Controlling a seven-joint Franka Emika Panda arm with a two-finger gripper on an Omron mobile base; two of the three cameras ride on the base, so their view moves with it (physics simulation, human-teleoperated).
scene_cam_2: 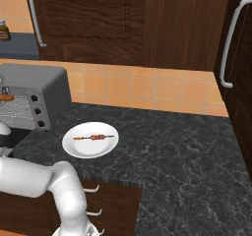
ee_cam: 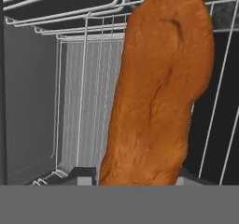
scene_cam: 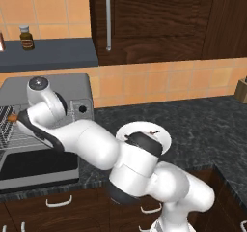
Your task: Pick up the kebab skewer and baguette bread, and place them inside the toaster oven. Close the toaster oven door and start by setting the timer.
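The hand [ee_cam: 138, 176] was closed on the baguette bread [ee_cam: 158, 87], its fingers only partly open around the loaf. In the hand view the loaf stood in front of the wire racks [ee_cam: 84, 92] inside the toaster oven [scene_cam: 58, 88]. In the left base view its orange end [scene_cam: 11, 116] showed at nine o'clock, at the oven opening, above the lowered toaster oven door [scene_cam: 38, 168]. The kebab skewer [scene_cam_2: 93, 137] lay on the white plate [scene_cam_2: 74, 149] on the dark table [scene_cam_2: 177, 146], near three o'clock from the oven.

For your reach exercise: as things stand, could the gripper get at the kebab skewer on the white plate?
Probably not yet: the gripper is shut on the baguette bread at the toaster oven. The kebab skewer lies uncovered on the plate, so the way looks free afterwards.
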